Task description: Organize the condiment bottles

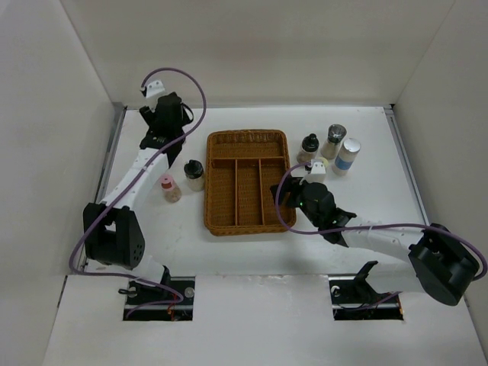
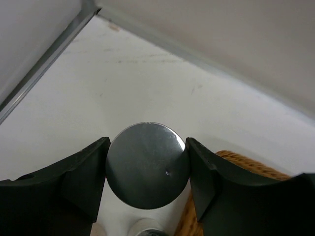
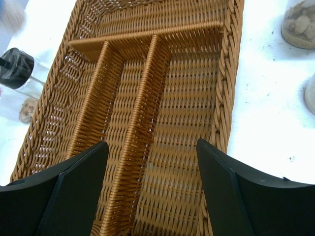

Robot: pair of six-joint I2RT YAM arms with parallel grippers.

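My left gripper (image 2: pixel 147 169) is shut on a silver-capped bottle (image 2: pixel 147 164), with both fingers against the cap. In the top view this gripper (image 1: pixel 169 126) is at the far left of the table and hides that bottle. A black-capped jar (image 1: pixel 194 174) and a pink-capped jar (image 1: pixel 169 188) stand left of the wicker tray (image 1: pixel 245 139). A black-capped bottle (image 1: pixel 309 147), a silver-capped shaker (image 1: pixel 333 141) and a blue-labelled bottle (image 1: pixel 348 155) stand right of it. A pale-capped jar (image 1: pixel 319 165) is partly hidden behind my right arm. My right gripper (image 1: pixel 287 191) (image 3: pixel 151 145) is open and empty above the tray's right compartment.
The brown wicker tray (image 3: pixel 226 73) has three long compartments and one crosswise compartment, all empty. White walls enclose the table on the left, back and right. A metal rail (image 2: pixel 44 64) runs along the table's left edge near my left gripper.
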